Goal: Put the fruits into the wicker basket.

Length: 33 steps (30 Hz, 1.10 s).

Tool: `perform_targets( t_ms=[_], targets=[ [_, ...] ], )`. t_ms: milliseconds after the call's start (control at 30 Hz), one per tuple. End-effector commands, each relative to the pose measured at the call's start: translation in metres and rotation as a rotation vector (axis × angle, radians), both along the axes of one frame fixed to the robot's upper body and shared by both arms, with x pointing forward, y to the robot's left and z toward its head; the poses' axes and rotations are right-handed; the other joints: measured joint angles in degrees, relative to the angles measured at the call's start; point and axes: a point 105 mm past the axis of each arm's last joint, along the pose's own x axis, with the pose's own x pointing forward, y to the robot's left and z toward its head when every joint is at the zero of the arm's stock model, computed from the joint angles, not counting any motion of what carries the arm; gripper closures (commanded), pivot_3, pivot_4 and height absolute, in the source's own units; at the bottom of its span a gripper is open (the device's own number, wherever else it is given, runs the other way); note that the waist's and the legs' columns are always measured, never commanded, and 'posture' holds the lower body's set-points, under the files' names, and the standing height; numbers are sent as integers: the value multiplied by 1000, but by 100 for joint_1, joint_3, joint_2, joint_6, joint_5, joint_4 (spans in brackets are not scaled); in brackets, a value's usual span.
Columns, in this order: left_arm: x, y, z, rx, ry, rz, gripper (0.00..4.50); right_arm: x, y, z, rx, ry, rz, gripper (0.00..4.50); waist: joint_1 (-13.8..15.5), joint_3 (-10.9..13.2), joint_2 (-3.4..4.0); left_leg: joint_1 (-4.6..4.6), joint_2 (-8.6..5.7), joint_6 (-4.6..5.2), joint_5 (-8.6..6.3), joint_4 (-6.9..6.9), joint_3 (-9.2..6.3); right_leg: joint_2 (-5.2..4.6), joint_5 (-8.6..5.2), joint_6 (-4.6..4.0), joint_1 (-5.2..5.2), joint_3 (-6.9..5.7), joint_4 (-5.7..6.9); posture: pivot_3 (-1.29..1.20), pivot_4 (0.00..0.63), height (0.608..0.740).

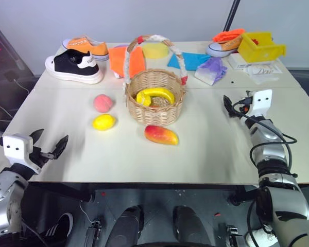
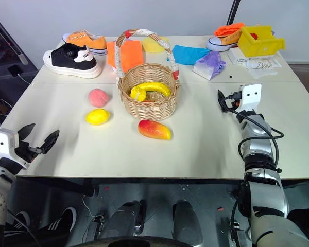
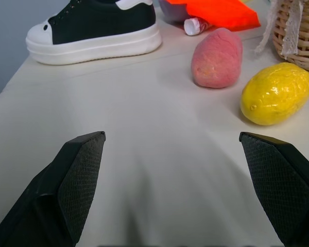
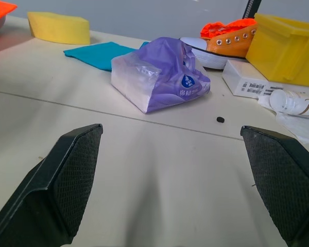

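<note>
Already the banana [image 1: 155,94] lies in the wicker basket [image 1: 155,98]; peach [image 1: 103,103], lemon [image 1: 103,122] & mango [image 1: 161,135] sit on the table [image 1: 211,149] beside it. Left gripper [image 1: 50,145] & right gripper [image 1: 228,106] both w/ fingers spread wide, holding nothing.

Pale table [image 1: 67,149], grey wall [image 1: 170,18]

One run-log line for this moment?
banana in wicker basket | peach, lemon, mango on table | both hands open, empty

Tan woven wicker basket [image 1: 155,98] holding yellow banana [image 1: 155,94]; pink-red peach [image 1: 103,103], yellow lemon [image 1: 103,122], red-orange-yellow mango [image 1: 161,135] lying on cream table [image 1: 206,149]; black-white shoe [image 1: 74,66] sitting far left.
</note>
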Motion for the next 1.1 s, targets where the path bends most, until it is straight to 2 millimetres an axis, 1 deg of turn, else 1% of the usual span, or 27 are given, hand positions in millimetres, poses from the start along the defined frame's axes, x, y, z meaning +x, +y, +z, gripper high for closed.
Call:
perform_targets(
  t_ms=[33,100,200,333,700,900,1033,1100],
  targets=[
    [0,2,15,31,-57,0,0,1,-1,20,-5,-66,-2,22,0,0,0,0,0,0,0,0,0,0,0,0,0,0,0,0,150,740],
    [2,1,15,40,-53,-2,0,1,-1,20,-7,-65,-2,22,0,0,0,0,0,0,0,0,0,0,0,0,0,0,0,0,150,740],
    [3,-9,18,38,-61,-53,0,1,0,20,-21,-65,3,22,0,0,0,0,0,0,0,0,0,0,0,1,0,0,0,0,150,740],
    [5,-15,18,38,-71,-76,0,1,1,20,-24,-68,5,22,0,0,0,0,0,0,0,0,0,0,3,5,0,0,0,0,150,740],
    [7,-14,16,26,-52,-98,0,-5,1,20,-5,-82,18,22,0,0,0,0,0,0,0,0,0,0,4,7,0,0,0,0,150,740],
    [13,-25,21,14,-72,-133,0,-6,2,20,-1,-88,31,22,1,0,0,0,0,0,0,0,0,0,4,8,0,0,0,0,150,740],
    [14,-28,17,-6,-63,-145,0,-8,6,24,18,-105,69,22,-2,0,0,0,0,0,0,0,0,0,5,9,0,0,0,0,150,740],
    [16,-34,17,-15,-64,-168,0,-14,12,24,38,-118,125,22,0,0,0,0,0,0,0,0,0,0,5,10,0,0,0,0,150,740]
  ],
)
